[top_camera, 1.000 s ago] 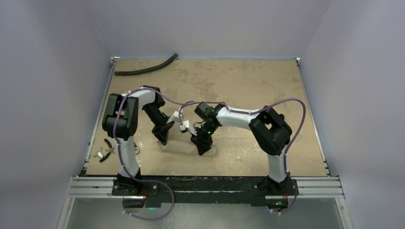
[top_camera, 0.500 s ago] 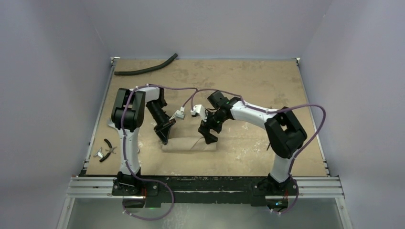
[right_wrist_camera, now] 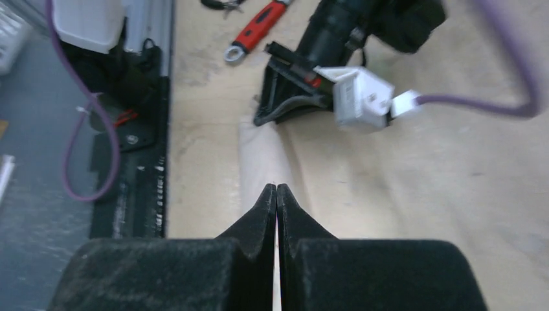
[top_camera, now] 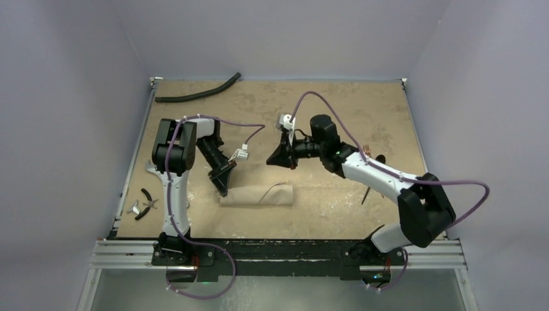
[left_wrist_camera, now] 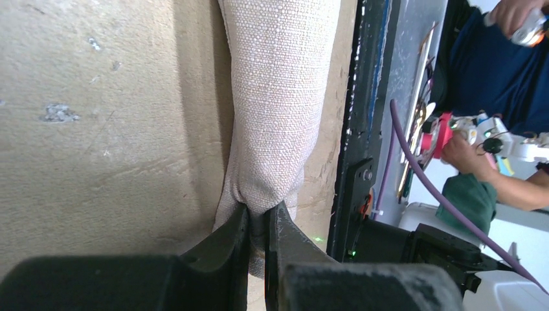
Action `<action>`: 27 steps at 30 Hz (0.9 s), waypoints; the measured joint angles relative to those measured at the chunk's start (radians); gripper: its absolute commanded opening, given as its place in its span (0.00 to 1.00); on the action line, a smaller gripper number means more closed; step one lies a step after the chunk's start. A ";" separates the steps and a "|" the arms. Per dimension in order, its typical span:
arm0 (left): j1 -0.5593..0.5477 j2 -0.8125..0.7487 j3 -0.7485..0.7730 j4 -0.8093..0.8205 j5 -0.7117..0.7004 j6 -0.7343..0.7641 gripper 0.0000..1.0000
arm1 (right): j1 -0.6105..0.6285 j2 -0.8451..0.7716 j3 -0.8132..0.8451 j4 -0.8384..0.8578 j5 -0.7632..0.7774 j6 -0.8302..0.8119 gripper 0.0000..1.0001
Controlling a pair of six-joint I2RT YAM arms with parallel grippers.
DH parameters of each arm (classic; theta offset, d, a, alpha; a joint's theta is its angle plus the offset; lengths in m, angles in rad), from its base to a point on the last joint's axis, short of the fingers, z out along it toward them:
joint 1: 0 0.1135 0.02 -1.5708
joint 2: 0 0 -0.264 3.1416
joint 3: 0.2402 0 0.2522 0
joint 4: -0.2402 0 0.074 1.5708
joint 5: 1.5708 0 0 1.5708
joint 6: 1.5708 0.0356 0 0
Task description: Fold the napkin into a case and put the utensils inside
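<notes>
The napkin lies as a folded beige strip near the table's front. My left gripper is shut on its left end; in the left wrist view the cloth is pinched between the fingertips. My right gripper is shut and empty, held above the table beyond the napkin's right half. In the right wrist view its closed tips hover over the cloth. A copper-coloured fork and a dark spoon show partly behind the right forearm.
A long black hose lies at the far left. Pliers and a small metal piece lie at the left edge. A red-handled wrench lies beside the left arm. A black rail runs along the near edge.
My right gripper has lifted off the napkin's right end and moved away toward the far side, its arm swinging out right. The left gripper stays pinched on the cloth.
</notes>
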 measured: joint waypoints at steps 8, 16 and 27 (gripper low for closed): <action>0.018 0.033 0.001 -0.015 0.031 -0.042 0.00 | 0.110 0.211 -0.312 0.647 -0.052 0.567 0.00; 0.018 0.058 0.015 -0.030 0.037 -0.081 0.00 | 0.177 0.395 -0.326 0.978 -0.006 0.809 0.00; 0.026 0.064 0.018 -0.026 0.042 -0.127 0.01 | 0.177 0.535 -0.220 0.782 0.135 0.774 0.00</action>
